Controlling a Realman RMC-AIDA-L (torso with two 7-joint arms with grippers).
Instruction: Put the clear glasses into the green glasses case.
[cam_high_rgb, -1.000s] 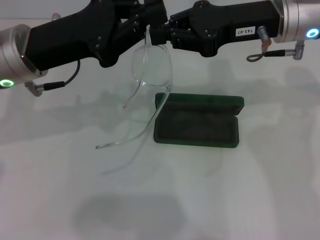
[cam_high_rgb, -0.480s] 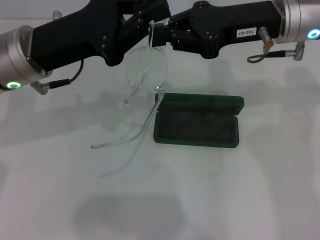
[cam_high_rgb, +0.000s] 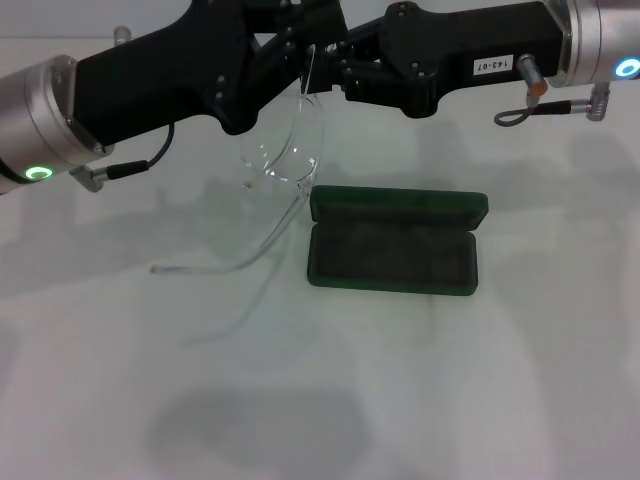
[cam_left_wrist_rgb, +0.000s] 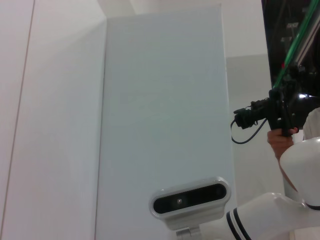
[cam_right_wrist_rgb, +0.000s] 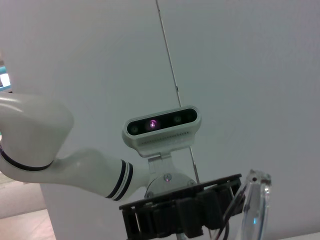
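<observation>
The clear glasses (cam_high_rgb: 285, 145) hang in the air above the white table, just left of the green glasses case. Their long temple arms trail down and to the left, well above the table. My left gripper (cam_high_rgb: 300, 55) holds them at the top edge of the frame. My right gripper (cam_high_rgb: 335, 68) meets the same spot from the right, and its fingers are hidden among the black parts. The green glasses case (cam_high_rgb: 395, 250) lies open on the table, lid tilted back and dark lining empty. In the right wrist view a lens of the clear glasses (cam_right_wrist_rgb: 254, 207) shows edge-on beside the left gripper's black body (cam_right_wrist_rgb: 180, 217).
Bare white table (cam_high_rgb: 450, 400) surrounds the case on all sides. Both arms span the far side of the table at about the same height. The left wrist view faces my own body, with a person holding a camera (cam_left_wrist_rgb: 280, 125) behind it.
The left arm has shifted a little right. The glasses have swung with it, and the temple tips have moved left and slightly up in the head view. The right arm has barely moved.
</observation>
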